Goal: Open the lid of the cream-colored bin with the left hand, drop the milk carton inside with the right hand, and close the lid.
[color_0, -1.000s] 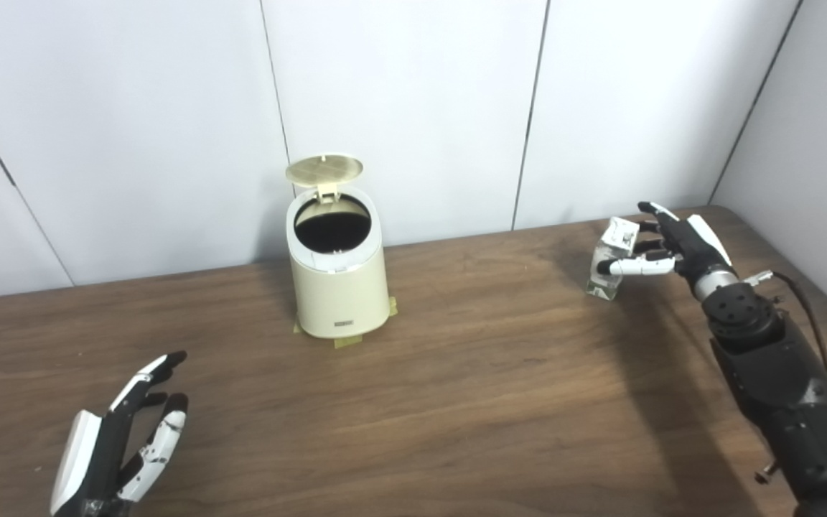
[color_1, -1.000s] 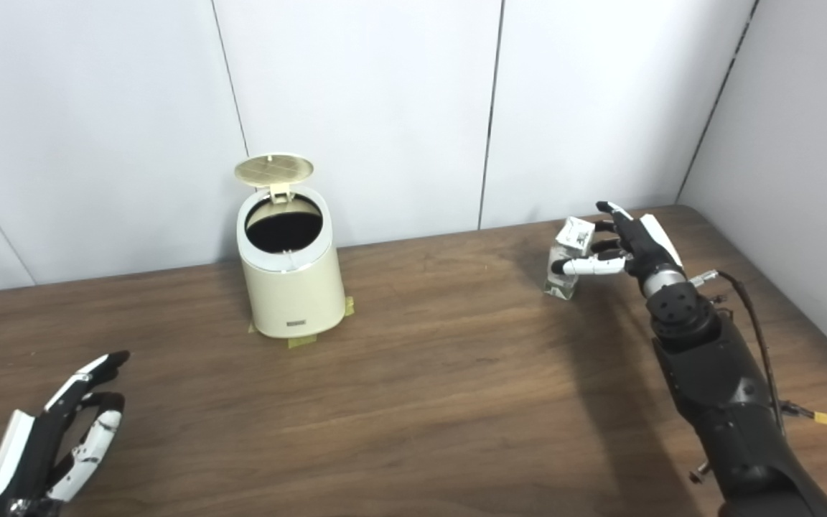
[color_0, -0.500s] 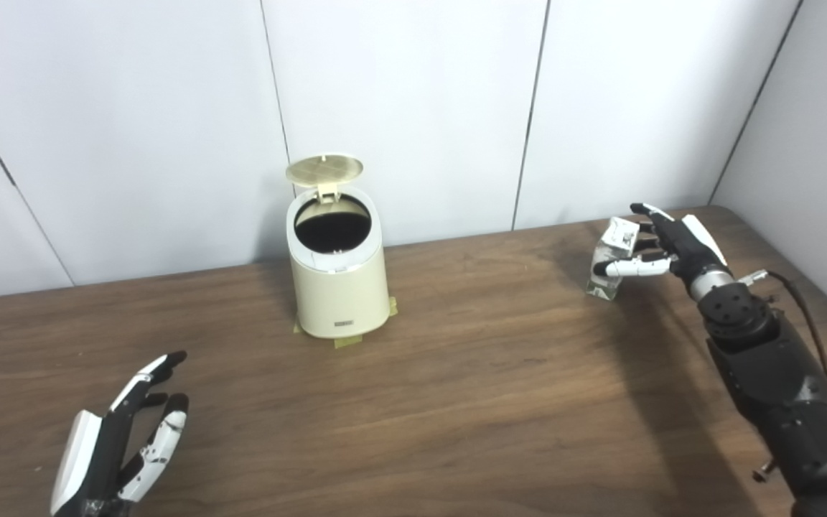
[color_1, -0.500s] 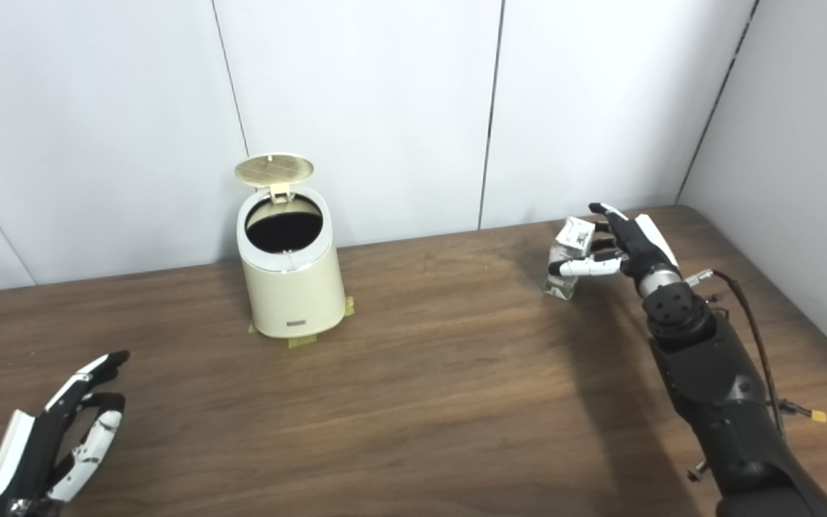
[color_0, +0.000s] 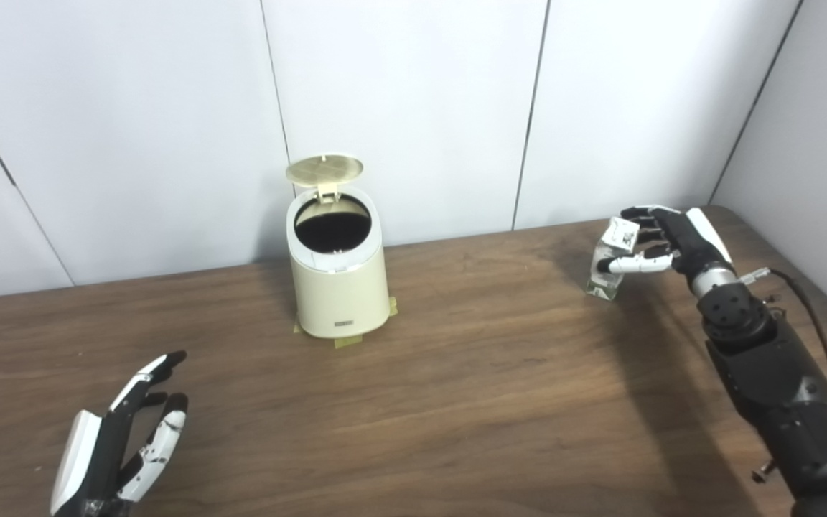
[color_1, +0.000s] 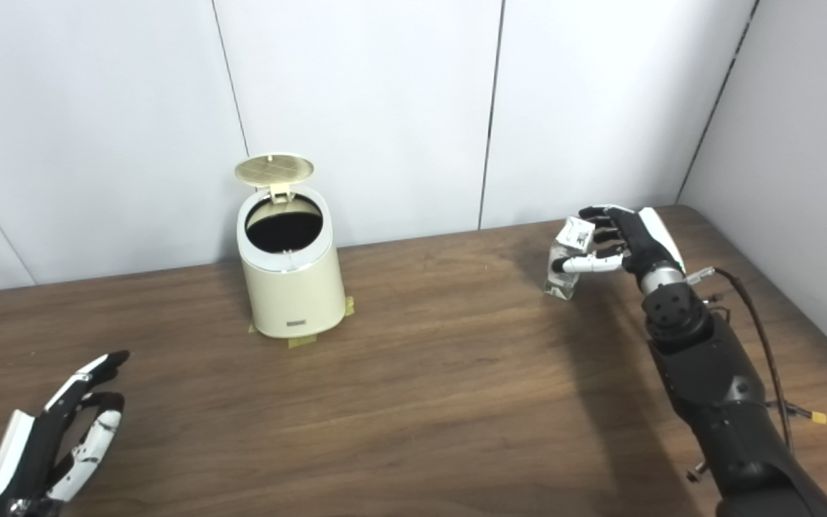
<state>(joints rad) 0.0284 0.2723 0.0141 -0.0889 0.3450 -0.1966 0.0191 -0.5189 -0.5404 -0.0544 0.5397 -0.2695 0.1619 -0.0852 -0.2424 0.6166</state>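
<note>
Left eye view: the bin [color_0: 340,287] stands with its lid [color_0: 324,169] up, and the left hand [color_0: 119,445] hovers spread and empty near the table's [color_0: 456,402] front edge. Right eye view: the right hand [color_1: 618,244] curls around the milk carton [color_1: 568,262], which seems to stand on the table far right of the bin, so grasping is the step; next it must close firmly, lift and carry the carton over the opening.

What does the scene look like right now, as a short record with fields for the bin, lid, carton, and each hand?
bin: cream-colored bin upright on the table, taped at its base
lid: lid raised, opening exposed
milk carton: milk carton standing on the table, far right of the bin
right hand: right hand curling around the carton, which is not lifted
left hand: left hand open, near the front left, holding nothing
</note>
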